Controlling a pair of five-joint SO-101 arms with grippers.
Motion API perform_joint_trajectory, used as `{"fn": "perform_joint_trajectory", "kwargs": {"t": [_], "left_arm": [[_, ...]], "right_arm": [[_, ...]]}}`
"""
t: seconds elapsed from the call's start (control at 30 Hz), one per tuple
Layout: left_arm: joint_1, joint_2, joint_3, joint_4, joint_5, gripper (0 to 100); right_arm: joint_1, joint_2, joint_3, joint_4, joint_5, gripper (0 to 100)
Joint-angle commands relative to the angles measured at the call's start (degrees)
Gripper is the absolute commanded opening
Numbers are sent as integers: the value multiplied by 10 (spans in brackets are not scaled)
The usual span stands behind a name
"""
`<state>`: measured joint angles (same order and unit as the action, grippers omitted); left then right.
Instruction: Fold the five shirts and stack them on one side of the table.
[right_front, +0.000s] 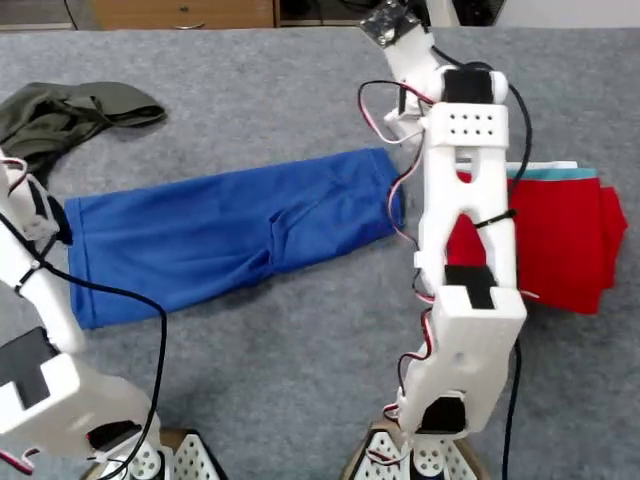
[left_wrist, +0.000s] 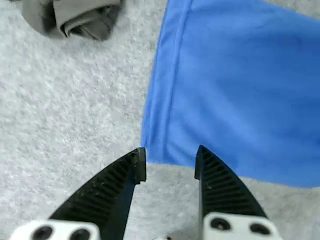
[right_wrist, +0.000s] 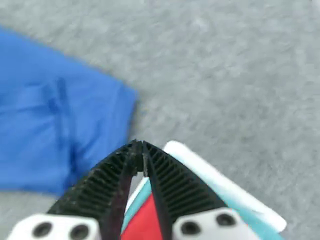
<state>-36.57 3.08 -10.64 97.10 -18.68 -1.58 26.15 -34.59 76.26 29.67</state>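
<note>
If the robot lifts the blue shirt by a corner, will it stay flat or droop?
Probably droop: the blue shirt shows soft creases, so it looks floppy. It's thin cloth, likely light. Pushed on the fuzzy grey table, it may bunch up.

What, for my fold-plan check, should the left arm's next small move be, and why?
Probably lower the left end effector onto the blue shirt at its corner and close: its jaws stand open just short of that hem, and the shirt lies unstacked.

White arms (right_front: 470, 250) carry black ribbed pincer fingers (left_wrist: 112, 187) and dark cables (right_front: 163, 330).
</note>
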Motion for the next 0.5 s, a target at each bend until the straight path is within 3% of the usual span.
{"fn": "perform_joint_trajectory", "kwargs": {"t": [0.0, 0.13, 0.27, 0.47], "left_arm": [[-17, 5, 5, -18, -52, 177], [-20, 13, 61, -51, -71, 174], [-15, 9, 155, -134, -71, 174], [-2, -22, 191, -200, -52, 174]], "right_arm": [[29, -44, 20, -57, 1, 5], [28, -39, 99, -149, -56, 5], [8, -40, 203, -266, -120, 5], [4, -44, 268, -395, -136, 5]]}}
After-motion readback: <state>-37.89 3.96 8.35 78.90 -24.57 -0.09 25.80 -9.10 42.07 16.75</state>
